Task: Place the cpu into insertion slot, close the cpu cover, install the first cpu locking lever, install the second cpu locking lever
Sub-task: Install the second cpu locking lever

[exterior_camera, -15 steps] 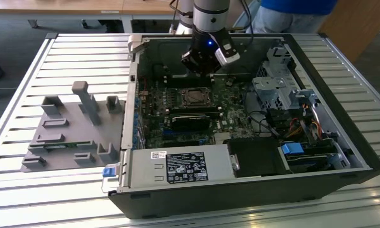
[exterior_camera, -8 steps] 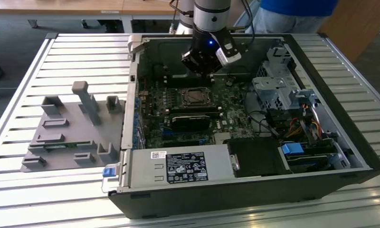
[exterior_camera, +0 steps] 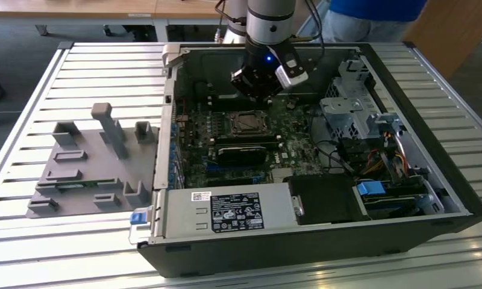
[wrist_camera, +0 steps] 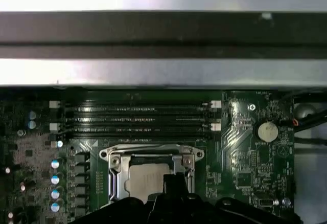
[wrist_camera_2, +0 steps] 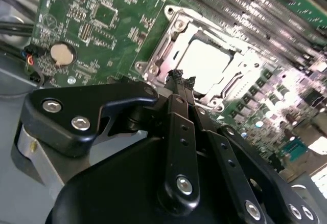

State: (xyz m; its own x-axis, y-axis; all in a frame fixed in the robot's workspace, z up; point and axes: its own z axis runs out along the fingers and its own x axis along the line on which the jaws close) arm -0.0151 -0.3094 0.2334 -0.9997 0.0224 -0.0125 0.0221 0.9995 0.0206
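Black gripper (wrist_camera_2: 179,81) hangs inside the open computer case (exterior_camera: 434,180), its fingertips (wrist_camera_2: 176,76) pressed together and holding nothing, poised just over one edge of the insertion slot (wrist_camera_2: 204,60). Within that socket on the green circuit board (wrist_camera_2: 102,24) lies the cpu (wrist_camera: 145,178), pale face up, framed by the silver cpu cover (wrist_camera: 118,175), beside the memory slots (wrist_camera: 138,119)

- the computer case (exterior_camera: 322,241) lies open on the table (exterior_camera: 48,241), with the circuit board (exterior_camera: 305,159) inside it.
- the insertion slot (exterior_camera: 247,123) sits in the circuit board, the cpu (wrist_camera_2: 207,65) in it, the cpu cover (wrist_camera_2: 245,63) over it.
- the gripper (exterior_camera: 257,96) hangs just above the insertion slot.
- the fixture block (exterior_camera: 92,174) lies on the table, at the exterior view's left of the computer case.
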